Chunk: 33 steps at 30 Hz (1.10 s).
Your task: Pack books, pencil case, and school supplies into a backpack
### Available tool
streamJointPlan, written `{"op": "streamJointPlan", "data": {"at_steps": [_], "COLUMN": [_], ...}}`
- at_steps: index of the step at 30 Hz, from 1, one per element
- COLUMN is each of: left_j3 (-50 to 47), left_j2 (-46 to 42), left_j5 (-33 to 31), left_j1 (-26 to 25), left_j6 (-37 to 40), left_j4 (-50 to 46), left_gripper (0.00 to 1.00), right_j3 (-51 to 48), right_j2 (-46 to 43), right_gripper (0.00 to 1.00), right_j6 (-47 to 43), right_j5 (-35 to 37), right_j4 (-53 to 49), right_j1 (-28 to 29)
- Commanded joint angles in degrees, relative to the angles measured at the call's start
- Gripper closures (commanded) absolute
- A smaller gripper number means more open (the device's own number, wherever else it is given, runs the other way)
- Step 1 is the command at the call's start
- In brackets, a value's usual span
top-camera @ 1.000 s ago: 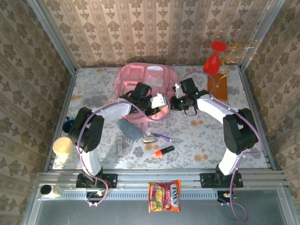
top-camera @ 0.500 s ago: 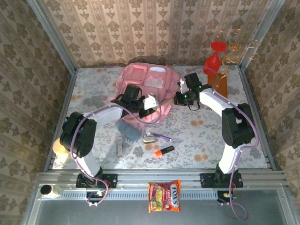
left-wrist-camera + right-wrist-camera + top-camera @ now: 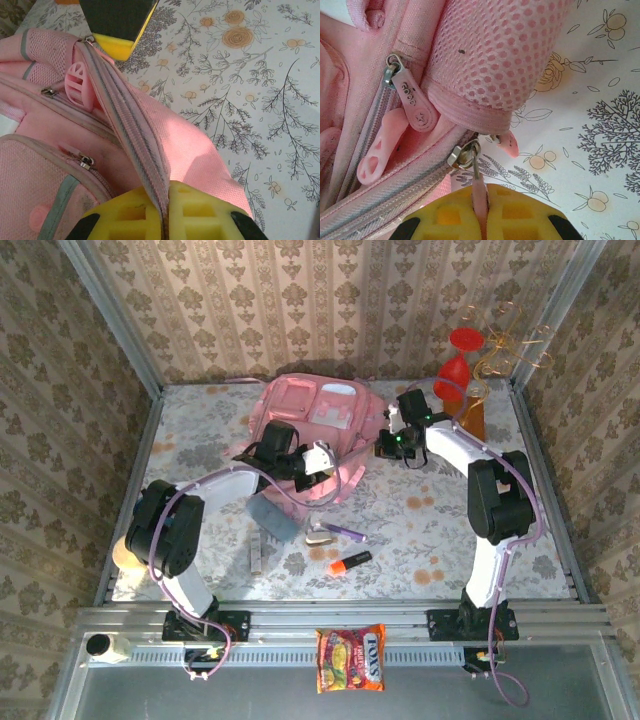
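The big pink backpack [image 3: 300, 400] lies flat near the back of the flowery tabletop [image 3: 190, 445]. I'll place everything else from it.

In front of its left corner lies a pale narrow stick [image 3: 256, 553]. Just beside that, nearer the backpack, is the grey-blue pencil case [image 3: 274, 517]. Both are outside the bag, not yet packed.

The left pincer [image 3: 163, 212] is clenched on the backpack's front edge. Its yellow pads [image 3: 130, 215] pinch the grey zip strip [image 3: 125, 120] and lift it into a ridge. I think it holds the cloth tight so the zip can slide without the bag bunching up.

In front of the backpack's middle lie a small beige-white piece [image 3: 320, 536] and a purple pen [image 3: 347, 531] just beside it. A bit farther from the bag is an orange-and-black marker [image 3: 350, 562]. They sit close by, easy to reach once the bag is open.

The right pincer [image 3: 481, 212] is at the backpack's right side. It is clenched on the thin pink pull tab [image 3: 478, 187] that hangs from a shiny zip slider [image 3: 465, 154], under a netted side pocket [image 3: 495, 50]. I think it grips the tab to drag the zip open. So the job looks to be at its start: open the bag first, then fill it. That tab is thin and could slip out.
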Motion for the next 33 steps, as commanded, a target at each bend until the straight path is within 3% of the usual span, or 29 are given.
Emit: {"op": "streamJointPlan", "data": {"at_steps": [1, 8, 15, 22, 27, 33], "left_j3": [0.1, 2.4, 7.1, 12.1, 14.4, 12.4], "left_j2": [-2.6, 0.2, 4.7, 9.1, 10.2, 8.4], "left_j5": [3.0, 3.0, 5.0, 6.5, 6.4, 5.0], "left_j1": [1.8, 0.8, -2.1, -4.8, -6.0, -5.9], "left_j6": [1.5, -1.0, -1.8, -0.7, 0.6, 1.2], "left_j4": [0.6, 1.5, 1.3, 0.0, -2.5, -3.1], "left_gripper": [1.0, 1.0, 1.0, 1.0, 1.0, 1.0], "right_j3": [1.5, -2.4, -9.1, -19.2, -16.6, -5.4], "right_j2": [1.2, -2.1, -12.4, -23.4, -18.7, -7.0], "right_gripper": [1.0, 0.98, 0.62, 0.48, 0.34, 0.25], "right_j6": [2.4, 0.9, -0.8, 0.8, 7.7, 18.0], "right_j5": [8.1, 6.8, 5.9, 10.7, 6.9, 9.9], "right_j4": [0.4, 2.5, 3.6, 7.5, 11.6, 15.2], "right_j1": [-4.5, -4.9, -4.8, -4.8, -4.7, -3.3]}}
